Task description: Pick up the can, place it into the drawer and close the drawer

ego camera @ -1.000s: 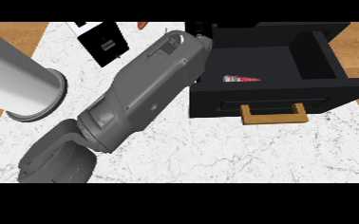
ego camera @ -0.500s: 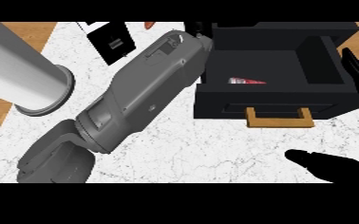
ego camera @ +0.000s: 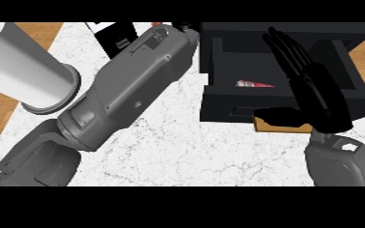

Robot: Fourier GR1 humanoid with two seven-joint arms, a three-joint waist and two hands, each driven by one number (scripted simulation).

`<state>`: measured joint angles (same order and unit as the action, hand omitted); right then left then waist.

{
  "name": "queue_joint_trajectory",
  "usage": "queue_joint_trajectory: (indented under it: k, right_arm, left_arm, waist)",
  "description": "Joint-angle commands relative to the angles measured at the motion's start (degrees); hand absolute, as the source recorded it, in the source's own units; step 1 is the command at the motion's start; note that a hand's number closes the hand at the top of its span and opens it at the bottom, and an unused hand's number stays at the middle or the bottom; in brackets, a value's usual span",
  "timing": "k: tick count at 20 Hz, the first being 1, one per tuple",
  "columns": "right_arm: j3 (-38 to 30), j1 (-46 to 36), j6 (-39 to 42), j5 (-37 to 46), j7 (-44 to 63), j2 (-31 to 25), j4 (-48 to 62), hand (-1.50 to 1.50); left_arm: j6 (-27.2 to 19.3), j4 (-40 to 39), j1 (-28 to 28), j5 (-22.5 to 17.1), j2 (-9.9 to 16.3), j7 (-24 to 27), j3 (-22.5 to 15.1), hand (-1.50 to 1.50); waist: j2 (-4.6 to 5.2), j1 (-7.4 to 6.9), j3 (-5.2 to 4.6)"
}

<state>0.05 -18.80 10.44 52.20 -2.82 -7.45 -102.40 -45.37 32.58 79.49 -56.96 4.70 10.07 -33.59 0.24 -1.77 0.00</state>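
Note:
The black drawer (ego camera: 221, 104) stands open at the upper right, its wooden handle (ego camera: 274, 127) on the front face. The can (ego camera: 254, 83) lies on its side inside, a strip of red and white showing near the front wall. My right hand (ego camera: 321, 99) is open above the drawer's right half, fingers straight and pointing away, thumb out to the left over the front face and handle. My left forearm (ego camera: 135, 89) runs from the lower left up to the drawer's left rear corner. Only a dark sliver of the left hand (ego camera: 187, 27) shows there.
A tall grey-white cylinder (ego camera: 32, 72) stands at the left on the white marble counter (ego camera: 185, 145). A black flat item (ego camera: 118, 37) lies at the top, partly behind my left forearm. Wooden strips (ego camera: 39, 29) border the counter.
My right hand has risen from the lower right edge to over the open drawer, hiding its right part. The left forearm has moved slightly left.

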Motion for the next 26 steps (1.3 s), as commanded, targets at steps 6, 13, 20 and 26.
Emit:
queue_joint_trajectory:
  k: [6, 13, 20, 26]
  right_arm:
    - [3.2, -9.3, -10.0, 12.5, -1.7, -0.5, 22.0, -1.50]
    - [2.3, -15.3, -21.6, 17.8, -2.6, 1.9, 42.0, -1.50]
    - [-2.3, -23.4, -33.1, 20.6, -4.9, -0.4, 59.6, -1.50]
    - [-5.8, -28.1, -41.7, 20.7, -6.1, -0.8, 69.7, -1.50]
  left_arm:
    - [-3.2, 8.8, -5.1, 3.2, 5.4, -5.1, -1.0, -1.50]
    - [-4.9, 16.7, -6.3, 5.2, 11.3, -10.1, -0.9, -1.50]
    - [-3.0, 22.6, -13.3, 6.8, 15.2, -10.5, -0.6, -1.50]
    - [-2.1, 24.5, -12.3, 7.2, 17.4, -13.9, 0.5, -1.50]
  waist:
    - [-0.38, -0.19, 0.00]
    - [-0.28, -0.78, 0.04]
    - [0.15, -1.24, 0.06]
    - [0.70, -1.97, 0.12]
